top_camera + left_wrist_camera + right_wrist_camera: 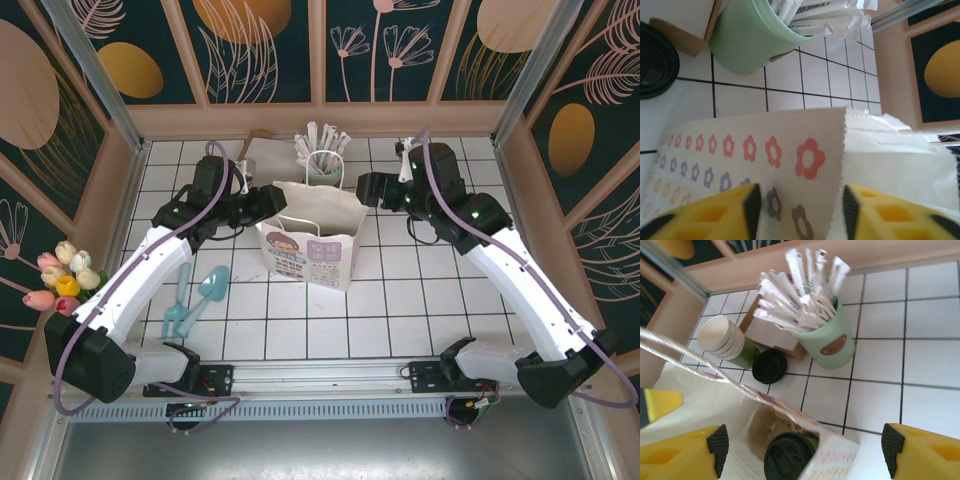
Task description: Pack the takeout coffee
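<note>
Top view: left gripper [268,205] and right gripper [368,188] are flanking the white flower-printed paper bag [310,255] mid-frame. Left wrist view: the left jaws are standing spread across the bag wall. Right wrist view: spread fingers [690,455] are hovering over the dark green, black-lidded paper cup [788,456] sitting inside the bag, lower centre; likely light and crushable, so grip below the lid.

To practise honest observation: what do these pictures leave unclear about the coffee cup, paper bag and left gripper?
Takeout coffee: right wrist view, the paper bag hides nearly everything below its lid.
Bag's label: top view, too small to read.
Left gripper: left wrist view, bottom edge cuts its fingers; bag contact unclear.
</note>
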Available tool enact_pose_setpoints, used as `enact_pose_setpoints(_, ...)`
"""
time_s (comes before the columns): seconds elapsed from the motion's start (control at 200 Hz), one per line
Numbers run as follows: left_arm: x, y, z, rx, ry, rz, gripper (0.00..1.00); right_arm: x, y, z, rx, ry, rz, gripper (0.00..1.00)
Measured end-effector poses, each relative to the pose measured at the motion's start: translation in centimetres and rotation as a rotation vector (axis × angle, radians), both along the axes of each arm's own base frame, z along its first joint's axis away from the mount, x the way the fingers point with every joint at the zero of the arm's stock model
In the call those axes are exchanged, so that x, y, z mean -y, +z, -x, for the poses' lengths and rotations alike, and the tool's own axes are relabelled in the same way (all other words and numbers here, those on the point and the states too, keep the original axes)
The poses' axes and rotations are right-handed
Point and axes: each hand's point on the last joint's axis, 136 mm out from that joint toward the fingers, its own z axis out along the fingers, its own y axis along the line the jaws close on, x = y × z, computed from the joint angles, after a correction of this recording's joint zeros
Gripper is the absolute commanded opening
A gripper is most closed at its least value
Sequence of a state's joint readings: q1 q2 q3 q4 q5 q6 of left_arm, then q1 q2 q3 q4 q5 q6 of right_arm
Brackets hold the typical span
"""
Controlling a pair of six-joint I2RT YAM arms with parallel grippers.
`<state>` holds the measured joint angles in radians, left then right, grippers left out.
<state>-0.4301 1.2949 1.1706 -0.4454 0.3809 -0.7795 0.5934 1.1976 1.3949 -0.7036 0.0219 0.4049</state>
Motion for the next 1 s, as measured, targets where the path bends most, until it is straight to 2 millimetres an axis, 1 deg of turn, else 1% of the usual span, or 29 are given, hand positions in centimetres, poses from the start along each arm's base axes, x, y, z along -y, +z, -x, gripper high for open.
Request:
enact_pose_setpoints(0.015,0.0,0.0,0.0,0.001,-0.003,0.001,0.56,0.0,-0.3,0.2,-0.009,-0.004,0.001,0.83)
enact_pose_setpoints(0.035,0.1,0.1,0.1,0.002,-0.005,0.006,0.57,0.0,-0.7,0.5,-0.027,-0.01,-0.004,0.89)
enact_pose_setpoints(0.045,0.1,0.1,0.1,0.003,-0.007,0.007,0.57,0.0,-0.9,0.6,-0.033,-0.01,-0.004,0.96)
enact_pose_setpoints(0.065,0.2,0.1,0.1,0.004,-0.011,0.013,0.59,-0.2,-1.4,0.9,-0.05,-0.01,-0.008,0.99)
enact_pose_setpoints(0.19,0.7,0.2,0.4,0.009,-0.043,0.039,0.69,-1.7,-4.8,2.9,-0.164,0.027,-0.048,0.99)
enact_pose_setpoints(0.26,0.9,0.3,0.6,0.011,-0.054,0.048,0.75,-2.2,-6.0,3.6,-0.202,0.042,-0.076,0.99)
enact_pose_setpoints(0.32,0.9,0.4,0.9,0.017,-0.062,0.054,0.81,-2.5,-6.4,3.8,-0.215,0.045,-0.101,0.99)
enact_pose_setpoints(0.38,0.7,0.6,1.3,0.03,-0.062,0.063,0.88,-3.0,-6.1,3.7,-0.208,0.061,-0.127,0.99)
enact_pose_setpoints(0.39,0.7,0.7,1.4,0.036,-0.065,0.062,0.91,-3.1,-6.0,3.7,-0.206,0.065,-0.132,0.99)
enact_pose_setpoints(0.4,0.7,0.7,1.5,0.039,-0.065,0.063,0.92,-3.2,-6.0,3.7,-0.204,0.068,-0.135,0.99)
enact_pose_setpoints(0.415,0.6,0.8,1.5,0.041,-0.063,0.068,0.97,-3.4,-5.8,3.6,-0.201,0.075,-0.144,0.99)
enact_pose_setpoints(0.43,0.6,0.9,1.7,0.051,-0.068,0.066,0.98,-3.5,-5.7,3.6,-0.198,0.08,-0.149,0.99)
enact_pose_setpoints(0.525,0.4,1.7,2.2,0.084,-0.068,0.088,0.98,-4.6,-5.3,3.2,-0.182,0.121,-0.176,0.99)
enact_pose_setpoints(0.671,-0.1,2.3,2.1,0.113,-0.058,0.097,0.99,-5.6,-6.6,2.5,-0.189,0.163,-0.139,0.99)
enact_pose_setpoints(0.731,-0.4,2.2,1.9,0.116,-0.047,0.096,0.98,-6.1,-7.1,2.1,-0.192,0.179,-0.121,0.99)
enact_pose_setpoints(0.836,-1.0,1.5,1.6,0.11,-0.021,0.085,0.98,-6.9,-7.4,1.4,-0.188,0.209,-0.104,0.99)
enact_pose_setpoints(0.921,-1.6,1.3,1.5,0.112,0.003,0.074,0.98,-7.6,-7.2,0.8,-0.176,0.232,-0.1,0.99)
enact_pose_setpoints(1.001,-2.3,1.6,1.4,0.127,0.031,0.066,0.98,-8.5,-6.7,0.4,-0.162,0.263,-0.112,0.99)
